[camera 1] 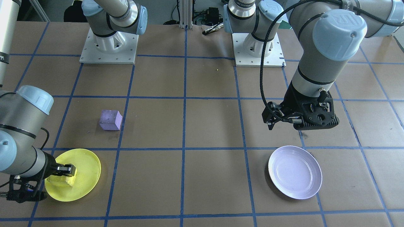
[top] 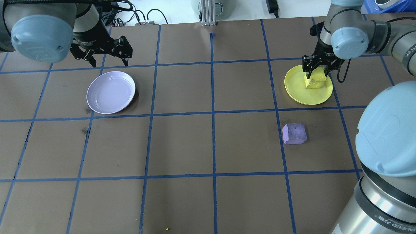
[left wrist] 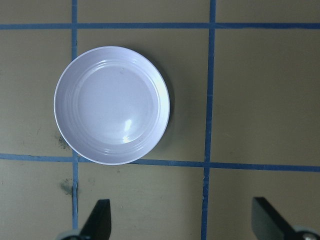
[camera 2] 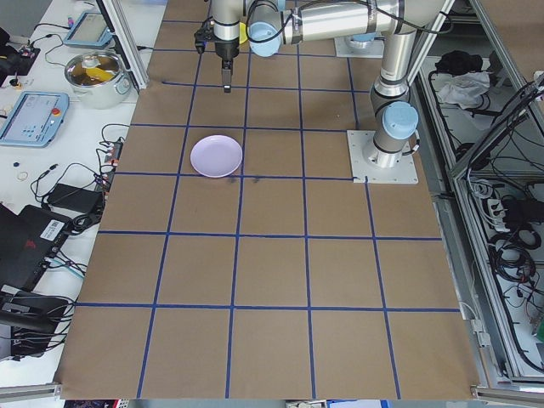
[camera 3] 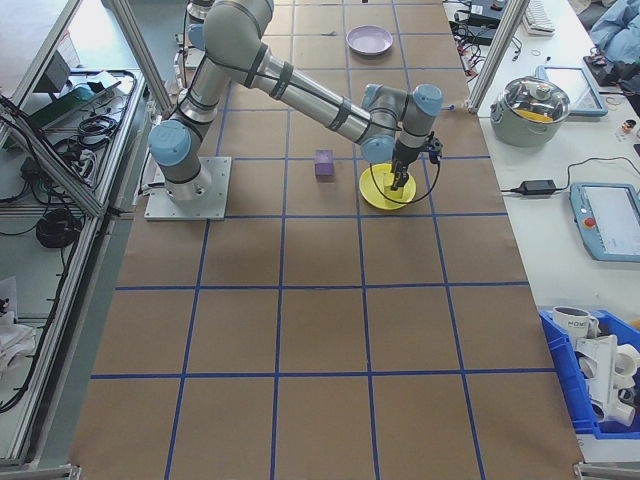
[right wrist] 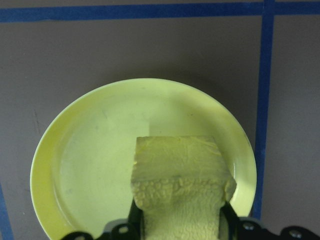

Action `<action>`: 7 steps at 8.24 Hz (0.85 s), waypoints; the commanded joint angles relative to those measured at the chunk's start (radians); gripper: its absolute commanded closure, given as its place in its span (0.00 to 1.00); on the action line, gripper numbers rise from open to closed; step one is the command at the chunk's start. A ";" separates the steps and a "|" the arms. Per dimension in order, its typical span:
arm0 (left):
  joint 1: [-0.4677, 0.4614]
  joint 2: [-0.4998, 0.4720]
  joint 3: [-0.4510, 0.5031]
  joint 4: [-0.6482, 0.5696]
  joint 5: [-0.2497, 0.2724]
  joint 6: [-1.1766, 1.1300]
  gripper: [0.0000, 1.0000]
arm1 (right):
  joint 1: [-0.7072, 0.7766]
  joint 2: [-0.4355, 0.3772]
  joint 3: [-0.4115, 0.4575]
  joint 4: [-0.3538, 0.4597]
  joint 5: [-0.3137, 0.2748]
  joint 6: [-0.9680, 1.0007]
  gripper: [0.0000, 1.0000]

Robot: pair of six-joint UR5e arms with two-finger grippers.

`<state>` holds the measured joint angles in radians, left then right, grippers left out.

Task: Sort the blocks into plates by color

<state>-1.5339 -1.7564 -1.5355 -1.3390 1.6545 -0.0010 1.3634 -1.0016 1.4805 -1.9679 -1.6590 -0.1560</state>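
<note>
Brown blue-taped table (top: 182, 146): right gripper (top: 316, 72) was releasing the yellow foam cube (top: 314, 81) over the round yellow plastic plate (top: 300, 94), left gripper (top: 109, 58) hung spread and empty beside the lavender plate (top: 97, 104), purple cube (top: 294, 133) on the table.

The right hand (top: 316, 76) points straight down, fingers opening, while the left hand (top: 103, 58) hangs with fingers spread.

Overhead and front views face each other steeply over the brown gridded desk (top: 208, 146). Side views look lengthwise. Wrist cameras look straight down, close.
</note>
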 commanded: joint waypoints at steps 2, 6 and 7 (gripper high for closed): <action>0.000 0.000 0.000 0.001 -0.001 0.003 0.00 | 0.003 -0.073 -0.011 0.112 0.031 0.001 0.00; 0.000 0.000 0.000 0.001 -0.001 0.004 0.00 | 0.069 -0.361 0.258 0.195 0.168 -0.002 0.06; 0.000 0.000 0.000 0.001 -0.001 0.004 0.00 | 0.069 -0.409 0.396 0.084 0.154 0.000 0.06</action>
<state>-1.5340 -1.7564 -1.5355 -1.3377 1.6538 0.0027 1.4217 -1.3020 1.6462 -1.7658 -1.5214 -0.1568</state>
